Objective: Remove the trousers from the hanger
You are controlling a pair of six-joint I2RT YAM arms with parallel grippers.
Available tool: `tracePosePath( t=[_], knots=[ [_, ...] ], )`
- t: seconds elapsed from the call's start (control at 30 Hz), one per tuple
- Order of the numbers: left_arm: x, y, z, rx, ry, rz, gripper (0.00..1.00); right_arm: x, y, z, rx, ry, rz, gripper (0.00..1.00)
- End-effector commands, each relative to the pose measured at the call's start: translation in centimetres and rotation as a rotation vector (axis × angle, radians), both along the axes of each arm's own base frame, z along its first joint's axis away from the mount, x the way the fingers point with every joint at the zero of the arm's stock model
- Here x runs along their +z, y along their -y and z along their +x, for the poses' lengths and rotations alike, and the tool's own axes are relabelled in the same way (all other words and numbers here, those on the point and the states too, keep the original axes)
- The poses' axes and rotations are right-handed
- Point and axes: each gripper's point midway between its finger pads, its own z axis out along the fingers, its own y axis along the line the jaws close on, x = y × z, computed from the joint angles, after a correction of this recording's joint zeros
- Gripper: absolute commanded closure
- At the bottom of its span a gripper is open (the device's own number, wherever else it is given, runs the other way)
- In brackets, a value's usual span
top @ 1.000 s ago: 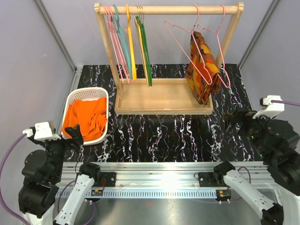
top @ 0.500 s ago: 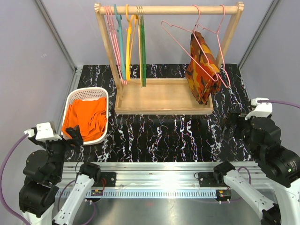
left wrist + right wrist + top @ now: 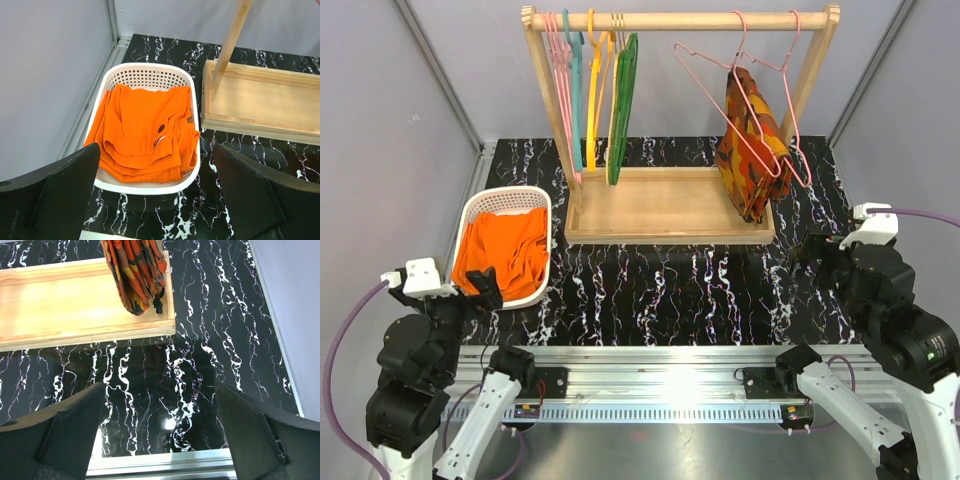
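The left hand [image 3: 156, 167] is spread wide and holds nothing. Both of its fingers [image 3: 60, 192] are clear of all objects. The trousers [image 3: 145, 132] lie crumpled in a white basket [image 3: 150, 75] on the counter [image 3: 670, 290]. The basket sits directly ahead of this hand, just beyond its fingertips.

The right hand [image 3: 160, 407] is also spread wide and holds nothing. It hovers above bare counter. The hanger [image 3: 720, 110] hangs bare from the top rail of the wooden rack [image 3: 670, 205], well ahead of this hand and above it. A patterned garment [image 3: 134, 270] hangs ahead of the right hand, beside the hanger, with its lower end over the rack base.
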Motion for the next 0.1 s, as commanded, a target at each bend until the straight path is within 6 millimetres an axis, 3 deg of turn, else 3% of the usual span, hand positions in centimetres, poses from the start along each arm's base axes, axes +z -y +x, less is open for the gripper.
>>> tracePosePath(
  t=[0.0, 0.07],
  knots=[
    [0.31, 0.86, 0.74, -0.037, 0.012, -0.013, 0.01, 0.59, 0.05, 0.75, -0.018, 0.031, 0.000, 0.00],
    [0.20, 0.92, 0.86, -0.038, 0.009, -0.011, 0.01, 0.44, -0.04, 0.79, -0.012, 0.024, -0.004, 0.01]
  ],
)
